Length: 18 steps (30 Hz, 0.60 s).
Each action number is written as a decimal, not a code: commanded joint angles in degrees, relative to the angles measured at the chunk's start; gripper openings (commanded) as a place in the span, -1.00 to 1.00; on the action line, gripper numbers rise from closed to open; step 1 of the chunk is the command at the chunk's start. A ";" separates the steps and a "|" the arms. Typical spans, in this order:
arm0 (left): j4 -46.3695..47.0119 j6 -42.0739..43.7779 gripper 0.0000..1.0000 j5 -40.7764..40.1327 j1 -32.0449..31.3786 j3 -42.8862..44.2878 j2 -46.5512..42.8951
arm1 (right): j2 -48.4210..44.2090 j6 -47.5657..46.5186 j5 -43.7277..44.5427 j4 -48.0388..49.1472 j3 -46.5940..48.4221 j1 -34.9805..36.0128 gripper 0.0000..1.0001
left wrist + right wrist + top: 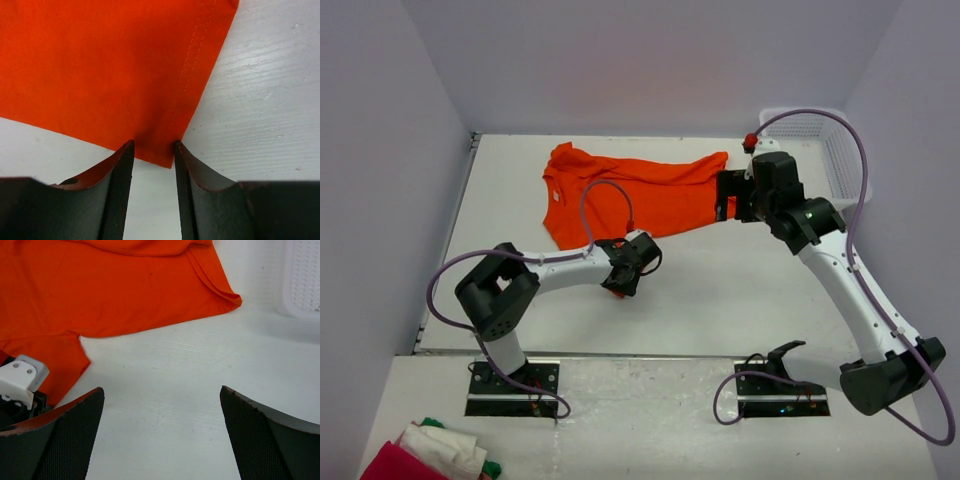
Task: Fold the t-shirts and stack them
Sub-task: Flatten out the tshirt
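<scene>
Shirt (630,195): spread on my table (720,290), far middle.
Left gripper (154,145): half spread, my fingers either side of the hem corner, not pinching.
Right gripper (162,389): spread wide over table beside Shirt.

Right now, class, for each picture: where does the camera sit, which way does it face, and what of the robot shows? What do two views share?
Top external: above and behind the bases, looking down on the table; left arm and right arm show.
Left wrist: on the left arm, facing down at the orange t-shirt's hemmed corner; left fingers show.
Right wrist: on the right arm, facing the t-shirt's edge and a white basket; right fingers show.
Shared: top and right wrist both see the basket.
</scene>
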 commanded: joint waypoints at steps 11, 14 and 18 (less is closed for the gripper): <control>4.05 0.51 -0.26 8.26 0.20 -2.79 -2.56 | -1.49 0.52 -0.50 1.54 1.67 -0.37 0.95; 4.40 0.24 -0.31 8.79 0.20 -3.67 -2.21 | -1.66 0.61 -0.68 1.54 1.84 -0.37 0.95; 5.19 -0.37 -0.42 9.76 0.20 -4.98 -2.47 | -1.67 0.61 -0.42 1.45 1.67 -0.37 0.96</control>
